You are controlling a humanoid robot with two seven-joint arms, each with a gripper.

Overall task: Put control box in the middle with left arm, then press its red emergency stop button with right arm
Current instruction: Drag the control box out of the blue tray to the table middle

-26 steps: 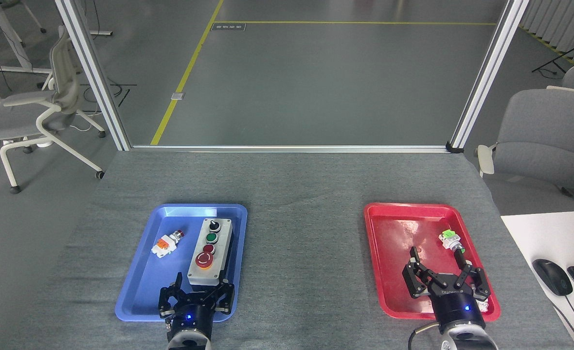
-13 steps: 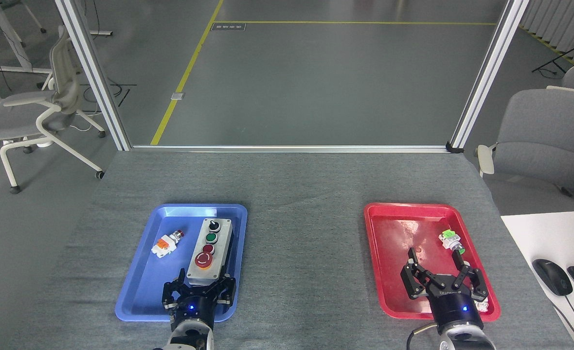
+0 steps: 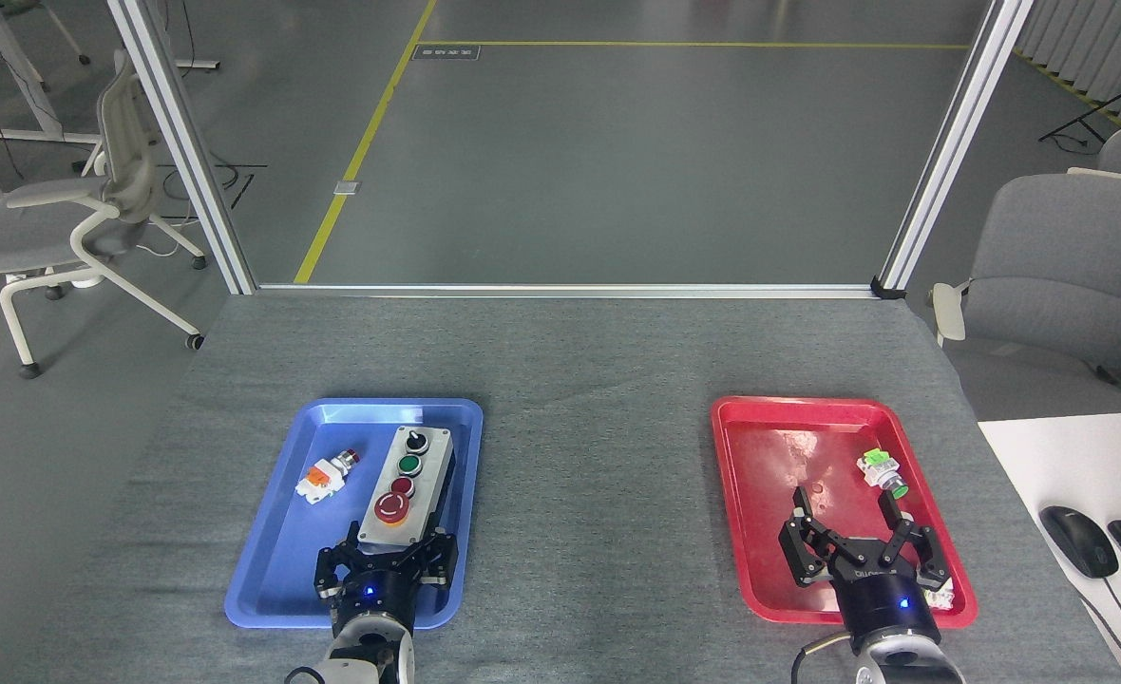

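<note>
The grey control box (image 3: 410, 467) lies lengthwise in the blue tray (image 3: 271, 541), with a black knob, a green button and a small red button in a row. The red emergency stop button (image 3: 390, 507) on its yellow ring is at the near end. My left gripper (image 3: 391, 551) is open around the box's near end, one finger on each side. The box's near end looks slightly turned to the left. My right gripper (image 3: 845, 508), with white lettering, hangs open over the red tray (image 3: 760, 446), holding nothing. The middle (image 3: 589, 494) is bare grey tabletop between the trays.
A loose white-orange switch (image 3: 325, 475) lies in the blue tray left of the box. A green-capped switch (image 3: 879, 469) lies in the red tray beyond my right gripper. A white desk with a mouse (image 3: 1078, 540) adjoins the right edge. Chairs stand beyond the table.
My left gripper moved forward and brought its open fingers around the box's near end, and the box shifted slightly left. My right gripper drifted slightly back and left, still open.
</note>
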